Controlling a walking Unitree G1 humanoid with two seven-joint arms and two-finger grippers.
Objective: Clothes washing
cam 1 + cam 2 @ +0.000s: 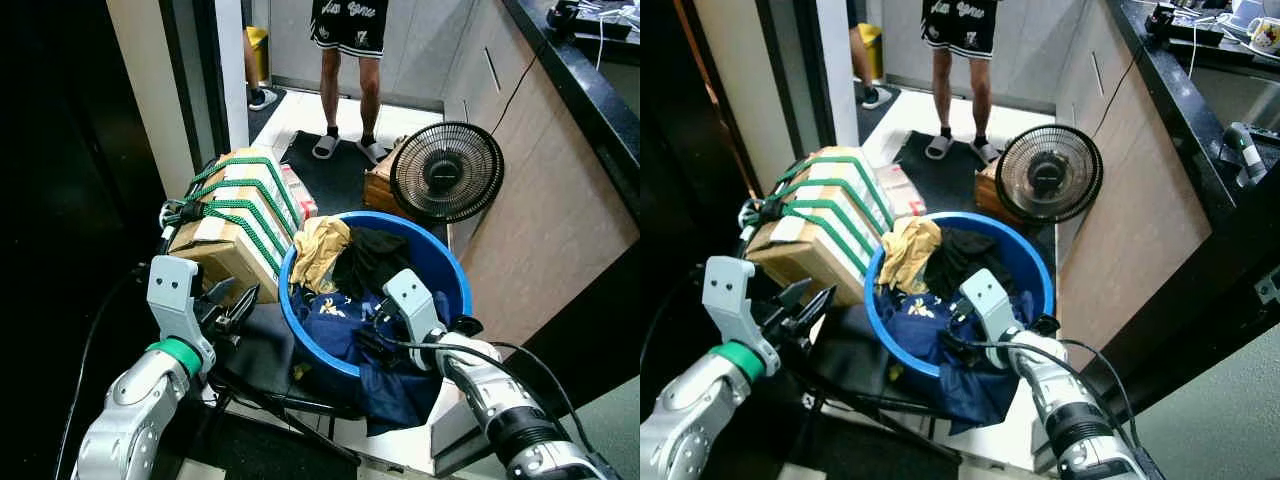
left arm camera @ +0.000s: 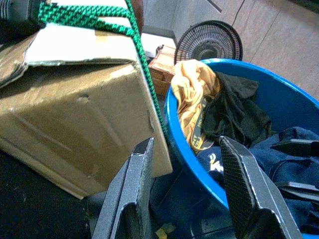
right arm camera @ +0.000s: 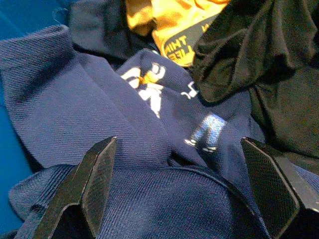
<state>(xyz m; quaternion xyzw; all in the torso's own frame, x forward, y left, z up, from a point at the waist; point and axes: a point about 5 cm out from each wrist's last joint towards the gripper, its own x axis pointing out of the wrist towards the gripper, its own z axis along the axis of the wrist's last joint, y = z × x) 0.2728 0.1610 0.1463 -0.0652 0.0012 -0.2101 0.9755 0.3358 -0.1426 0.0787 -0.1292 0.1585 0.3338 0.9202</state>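
Narrow tiled passage, wood-panelled bench (image 1: 560, 200) side on the robot's right, dark doorway on its left. A person (image 1: 348, 70) in shorts and slippers stands at the far end; face out of frame.

Blue basin (image 1: 455, 275) sits low in front of the robot, heaped with laundry: navy garment (image 3: 124, 129) with white print on top and spilling over the near rim, yellow garment (image 1: 318, 250) and black garment (image 1: 375, 255) toward the back.

Right claw (image 1: 372, 328) inside the basin, fingers spread wide just over the navy cloth, holding nothing. Left claw (image 2: 192, 194) outside the basin's left rim, also wide and empty, near a cardboard box (image 1: 235, 235) strapped with green cord (image 1: 255, 205).

Small black fan (image 1: 445, 170) on the floor beyond the basin.

Step, as judged: picking laundry out of the basin. Next move calls for lowering the right claw into the navy folds and closing on a bunched ridge.

Hard to tell: what the basin rests on; no washer in view; how much lies under the top layer.
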